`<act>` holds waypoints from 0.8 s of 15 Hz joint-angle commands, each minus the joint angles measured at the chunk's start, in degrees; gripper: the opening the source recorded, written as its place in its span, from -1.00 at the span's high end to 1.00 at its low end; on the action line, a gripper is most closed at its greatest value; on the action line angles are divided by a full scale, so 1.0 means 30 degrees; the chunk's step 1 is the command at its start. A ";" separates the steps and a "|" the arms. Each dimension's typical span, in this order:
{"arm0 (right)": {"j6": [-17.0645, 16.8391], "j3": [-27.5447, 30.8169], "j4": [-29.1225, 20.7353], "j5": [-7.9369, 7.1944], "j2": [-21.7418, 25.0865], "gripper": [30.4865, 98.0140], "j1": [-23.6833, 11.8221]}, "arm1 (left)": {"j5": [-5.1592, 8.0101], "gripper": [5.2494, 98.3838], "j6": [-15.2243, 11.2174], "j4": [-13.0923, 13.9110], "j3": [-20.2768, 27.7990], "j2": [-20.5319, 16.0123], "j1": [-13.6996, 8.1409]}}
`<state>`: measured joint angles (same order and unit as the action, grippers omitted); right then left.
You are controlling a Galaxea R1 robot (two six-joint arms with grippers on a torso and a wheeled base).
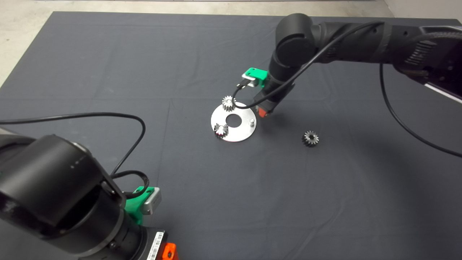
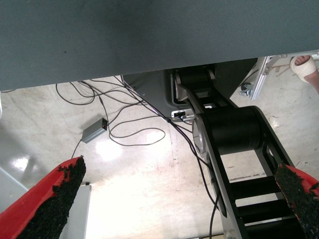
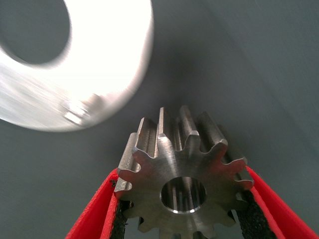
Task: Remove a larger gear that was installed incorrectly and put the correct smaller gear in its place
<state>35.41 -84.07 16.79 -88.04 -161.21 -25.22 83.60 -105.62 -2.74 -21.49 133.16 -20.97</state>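
Bringing the replacement to the plate [image 1: 242, 133].
Right gripper [image 1: 262, 112], clamping what appears to be the smaller gear [image 3: 182, 174], is hovering near the bare peg [image 1: 252, 121] at 3 o'clock; the gear's bore needs centring over it. Left gripper [image 2: 174, 199] is waiting at 7 o'clock, jaws spread.

Dark grey mat [image 1: 108, 72] covers the worktop, faint fold creases across it. Pale concrete floor [image 1: 21, 32] beyond its far and left edges. Under the worktop: floor [image 2: 139, 169] with glare patches, loose black cables [image 2: 129, 134], a small grey box [image 2: 93, 130]; a person's foot [image 2: 306, 69] at one corner.
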 commanded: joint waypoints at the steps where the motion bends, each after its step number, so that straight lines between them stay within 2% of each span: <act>1: -0.0057 0.0137 -0.0031 -0.0731 0.0983 0.49 -0.0588 | -0.0005 -1.00 -0.0096 0.0416 0.0226 0.0015 -0.0219; 3: -0.0057 0.0137 -0.0031 -0.0943 0.1392 0.49 -0.0503 | -0.0005 -1.00 -0.0096 0.0416 0.0228 -0.0013 -0.0219; 8: 0.0061 -0.0068 -0.0031 -0.0845 0.1659 0.49 -0.0412 | -0.0034 -1.00 -0.0096 0.0416 0.0226 0.0000 -0.0219; 12: 0.0090 -0.2297 -0.0061 -0.0741 0.1630 0.49 -0.0146 | -0.0034 -1.00 -0.0096 0.0416 0.0255 -0.0013 -0.0219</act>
<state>35.41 -85.02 16.79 -87.45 -156.34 -24.59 83.59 -105.62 -2.72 -21.49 133.13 -20.95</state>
